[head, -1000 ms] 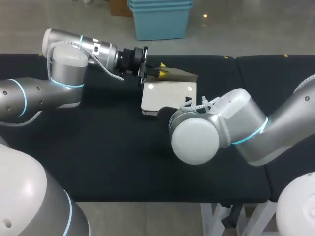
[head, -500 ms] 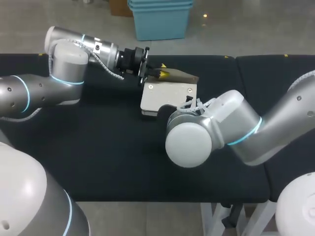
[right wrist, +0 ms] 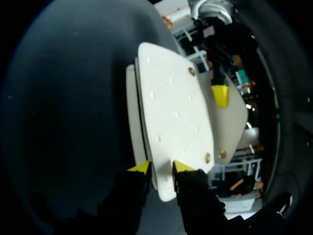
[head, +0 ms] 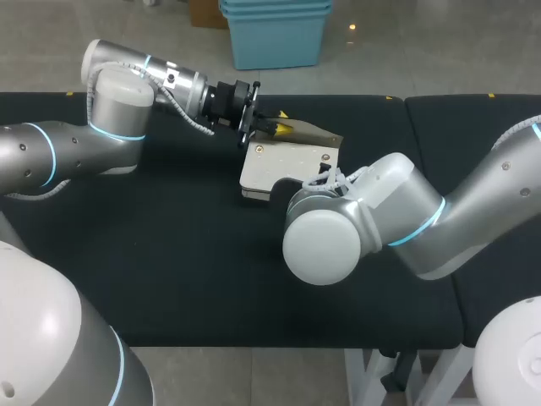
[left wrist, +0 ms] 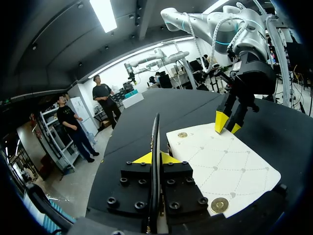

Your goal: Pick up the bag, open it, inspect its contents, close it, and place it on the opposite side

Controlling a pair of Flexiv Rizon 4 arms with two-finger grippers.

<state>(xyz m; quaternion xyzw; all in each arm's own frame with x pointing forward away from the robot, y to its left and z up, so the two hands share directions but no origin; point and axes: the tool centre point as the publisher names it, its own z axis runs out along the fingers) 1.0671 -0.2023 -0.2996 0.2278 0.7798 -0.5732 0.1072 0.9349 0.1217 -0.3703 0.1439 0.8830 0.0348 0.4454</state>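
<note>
The black table (head: 186,254) carries the bag (head: 287,161) on its middle stretch, toward the far edge.

The bag is a flat, cream, quilted pouch. Its body lies on the table and its flap (head: 317,134) is lifted along the bag's far side. I judge it light and soft-sided, with panels stiff enough to hold their shape, so it should be taken by an edge, not the middle. The flap's rim and the bag's near edge are the sensible holds (a smooth surface like this may slip if pinched too shallowly).

The left gripper (left wrist: 156,157) is closed on the flap, which stands edge-on as a thin dark line between its yellow tips. The right gripper (right wrist: 161,167) sits at the bag's near edge. Its tips are on either side of the cream panel and appear to clamp it.

Two brass snaps (left wrist: 219,204) show on the bag's top face.

- **Hidden:** the bag's inside, from every view.
- **Covered in the head view:** the right gripper and the bag's near corner, behind the right arm's wrist.
</note>
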